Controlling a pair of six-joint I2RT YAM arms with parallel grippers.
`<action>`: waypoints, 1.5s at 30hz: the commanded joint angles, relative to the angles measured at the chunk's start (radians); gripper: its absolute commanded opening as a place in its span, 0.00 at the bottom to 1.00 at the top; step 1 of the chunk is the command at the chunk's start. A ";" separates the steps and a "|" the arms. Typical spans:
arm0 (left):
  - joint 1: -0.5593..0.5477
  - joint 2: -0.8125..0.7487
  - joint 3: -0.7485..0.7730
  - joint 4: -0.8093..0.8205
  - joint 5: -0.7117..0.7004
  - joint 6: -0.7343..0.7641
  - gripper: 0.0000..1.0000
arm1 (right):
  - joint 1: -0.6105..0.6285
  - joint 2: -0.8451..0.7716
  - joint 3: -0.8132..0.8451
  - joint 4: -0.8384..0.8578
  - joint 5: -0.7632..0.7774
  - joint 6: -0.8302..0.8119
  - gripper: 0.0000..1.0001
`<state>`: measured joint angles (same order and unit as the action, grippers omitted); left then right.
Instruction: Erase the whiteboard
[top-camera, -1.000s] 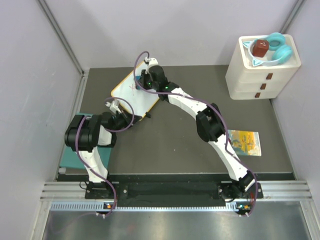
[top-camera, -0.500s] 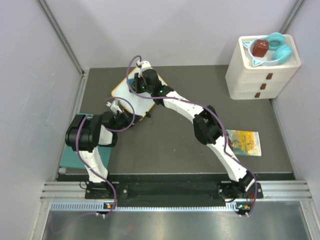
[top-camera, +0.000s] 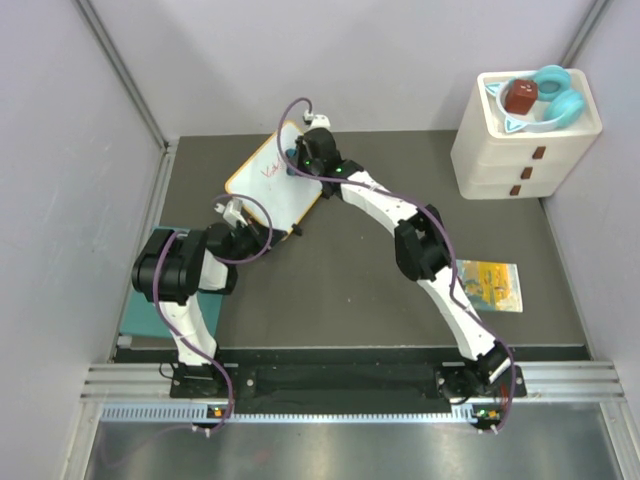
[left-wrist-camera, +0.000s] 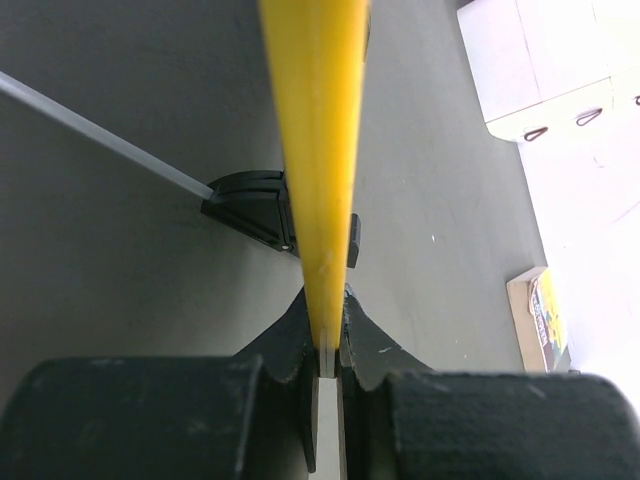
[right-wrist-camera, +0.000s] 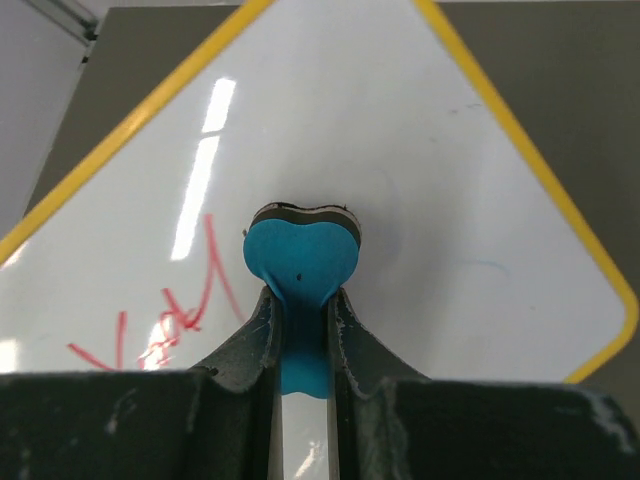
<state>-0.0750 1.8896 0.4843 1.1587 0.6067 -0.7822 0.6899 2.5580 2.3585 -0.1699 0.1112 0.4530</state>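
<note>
The whiteboard (top-camera: 278, 180), white with an orange rim, lies tilted at the back left of the table. Red handwriting (top-camera: 268, 171) shows on its left part; it also shows in the right wrist view (right-wrist-camera: 175, 320). My right gripper (top-camera: 297, 158) is shut on a blue heart-shaped eraser (right-wrist-camera: 300, 262) whose pad presses on the whiteboard (right-wrist-camera: 420, 200) just right of the writing. My left gripper (top-camera: 262, 238) is shut on the board's near edge; in the left wrist view the orange rim (left-wrist-camera: 318, 150) runs between its jaws, with a black foot (left-wrist-camera: 255, 205) beside it.
A white drawer unit (top-camera: 520, 150) stands at the back right, with a brown block and teal headphones (top-camera: 555, 95) on top. A colourful booklet (top-camera: 488, 284) lies at the right. A teal mat (top-camera: 140, 320) lies at the left edge. Grey walls enclose the table.
My right gripper swept the eraser left across the board, then back right toward the far edge. The red writing, covered before, shows again. The left gripper has kept its hold.
</note>
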 joint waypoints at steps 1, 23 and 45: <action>-0.048 0.013 -0.018 -0.117 0.111 0.032 0.00 | -0.035 0.042 0.039 -0.048 -0.077 0.020 0.00; -0.063 0.020 -0.023 -0.114 0.119 0.041 0.00 | 0.092 0.008 0.021 0.216 -0.289 -0.010 0.00; -0.068 0.022 -0.032 -0.086 0.130 0.040 0.00 | -0.042 0.068 -0.034 0.181 -0.027 0.177 0.00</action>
<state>-0.0937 1.8896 0.4843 1.1671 0.5850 -0.7815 0.6666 2.5950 2.3497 0.0422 0.0223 0.5930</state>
